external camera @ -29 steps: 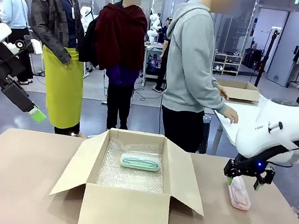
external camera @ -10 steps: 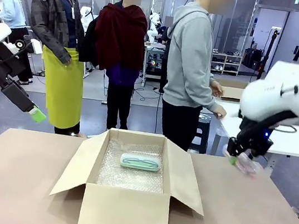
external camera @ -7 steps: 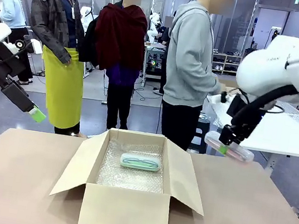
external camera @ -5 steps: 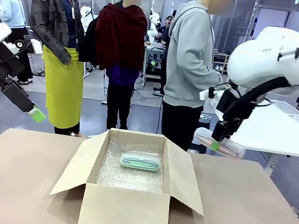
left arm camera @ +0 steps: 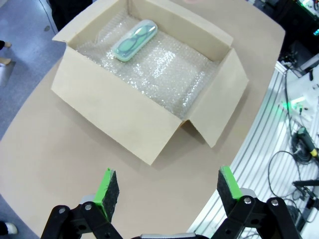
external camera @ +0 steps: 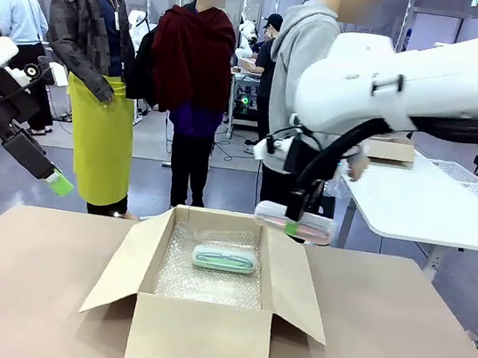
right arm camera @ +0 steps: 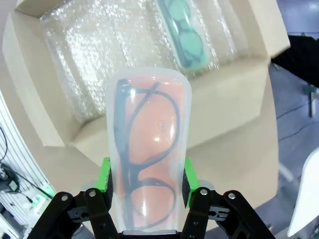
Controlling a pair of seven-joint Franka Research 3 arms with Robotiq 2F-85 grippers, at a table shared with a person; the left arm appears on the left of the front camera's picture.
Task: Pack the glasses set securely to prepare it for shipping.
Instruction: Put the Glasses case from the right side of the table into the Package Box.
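Right, my right gripper (right arm camera: 145,175) is clamped on the pale pink semi-clear glasses case (right arm camera: 147,114), centre-right above a flap of the brown cardboard box (external camera: 197,339). I'd lower it flat onto the bubble wrap (external camera: 205,286), beside the mint-green case (external camera: 224,259).

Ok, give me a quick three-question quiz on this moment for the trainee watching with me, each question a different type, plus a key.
1. True or false: the mint-green case lies on the bubble wrap inside the cardboard box.
2. What is the right gripper shut on? A) nothing B) the pink case C) a box flap
3. Fill in: the left gripper holds nothing and its jaws stand ____.
Key: 1 true; 2 B; 3 open.
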